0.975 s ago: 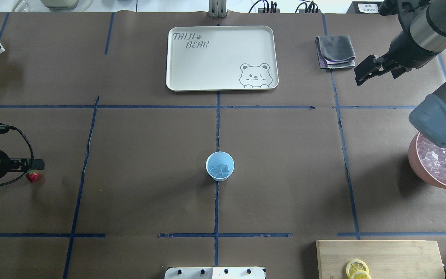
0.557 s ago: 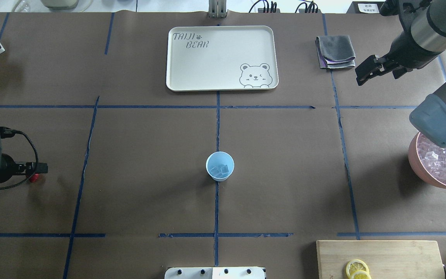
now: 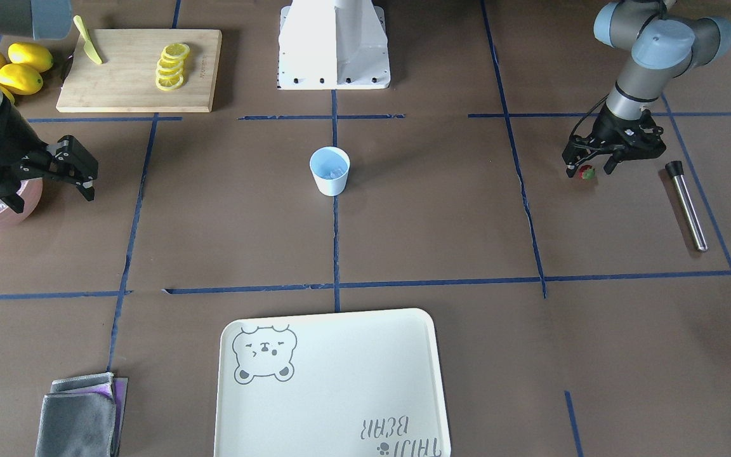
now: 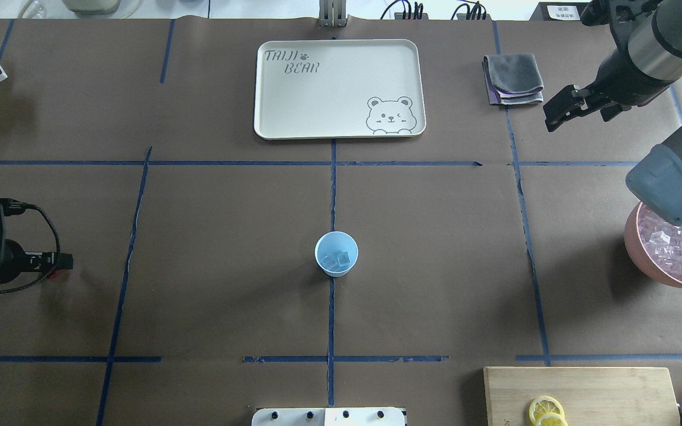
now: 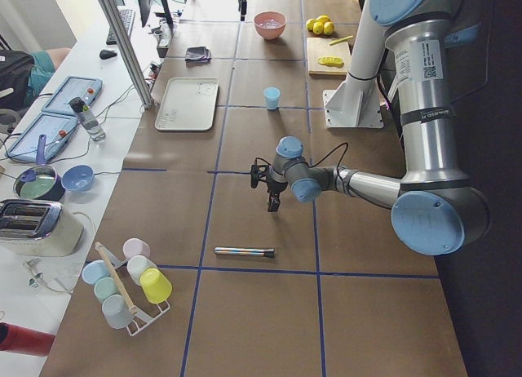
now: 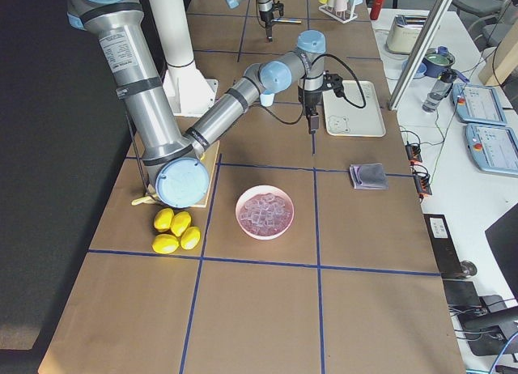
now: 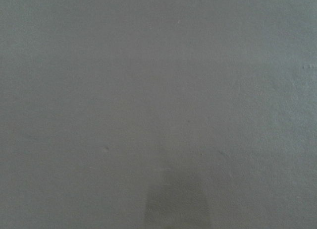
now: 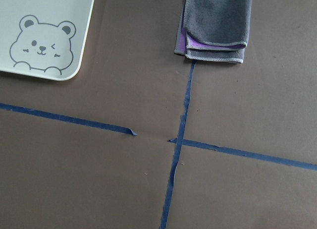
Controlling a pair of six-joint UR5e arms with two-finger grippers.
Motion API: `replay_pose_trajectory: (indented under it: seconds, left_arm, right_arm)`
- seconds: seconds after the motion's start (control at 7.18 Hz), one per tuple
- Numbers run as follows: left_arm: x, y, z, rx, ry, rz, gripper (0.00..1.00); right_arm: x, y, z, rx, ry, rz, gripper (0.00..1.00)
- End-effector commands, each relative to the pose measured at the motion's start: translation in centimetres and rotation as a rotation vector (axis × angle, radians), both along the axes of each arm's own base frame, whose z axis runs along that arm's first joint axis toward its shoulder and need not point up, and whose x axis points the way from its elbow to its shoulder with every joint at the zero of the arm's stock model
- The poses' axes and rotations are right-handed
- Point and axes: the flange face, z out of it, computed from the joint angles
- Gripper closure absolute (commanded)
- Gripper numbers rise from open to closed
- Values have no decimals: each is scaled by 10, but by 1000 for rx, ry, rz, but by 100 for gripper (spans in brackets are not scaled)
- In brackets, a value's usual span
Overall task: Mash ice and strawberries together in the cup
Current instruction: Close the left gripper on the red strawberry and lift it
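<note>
The strawberry (image 3: pixel 588 172), small, red and green-capped, lies on the brown paper-covered desk (image 4: pixel 228 236) far out on the robot's left. The left tool (image 3: pixel 587 169) is down at the desk over it, jaws apart with a black finger on either side of the berry; whether the fingers touch it cannot be told. Just beside them lies a smooth steel rod (image 3: pixel 687 208) with a black cap.

Well apart from the berry, at the desk's middle on a blue tape line, stands the tapered cup (image 4: pixel 336 254), white outside and pale blue inside, upright, with a few glassy ice cubes (image 4: pixel 339 260) at its bottom.

On the robot's right, the right tool (image 4: pixel 547 117) hangs above the desk with its jaws fully open and nothing between them, near a folded grey cloth (image 4: pixel 512 74). A round pink bowl (image 3: pixel 4 219) nearby is heaped with more clear cubes (image 4: pixel 675 251). A cream rectangular tray (image 4: pixel 270 131) with a printed bear sits beyond the cup.
</note>
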Motion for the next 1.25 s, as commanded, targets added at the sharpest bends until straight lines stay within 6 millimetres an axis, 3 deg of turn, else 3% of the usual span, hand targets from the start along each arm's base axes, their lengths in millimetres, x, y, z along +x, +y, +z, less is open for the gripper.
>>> replay_pose_trajectory:
  seconds: [0.0, 0.28, 0.56, 0.7, 1.11]
  left_arm:
    - [2, 2, 0, -9, 3, -2, 22]
    - [2, 2, -1, -8, 4, -2, 40]
    - [1, 3, 1, -7, -1, 2, 80]
    - [-2, 5, -6, -3, 9, 9, 94]
    - [-27, 16, -64, -19, 95, 41, 100]
  right_arm:
    - [1, 0, 0, 1, 0, 1, 1]
    - [0, 0, -2, 5, -2, 1, 1]
    - [0, 0, -2, 5, -2, 0, 1]
    - [0, 0, -2, 4, -4, 0, 1]
    - [15, -3, 7, -4, 4, 17, 1]
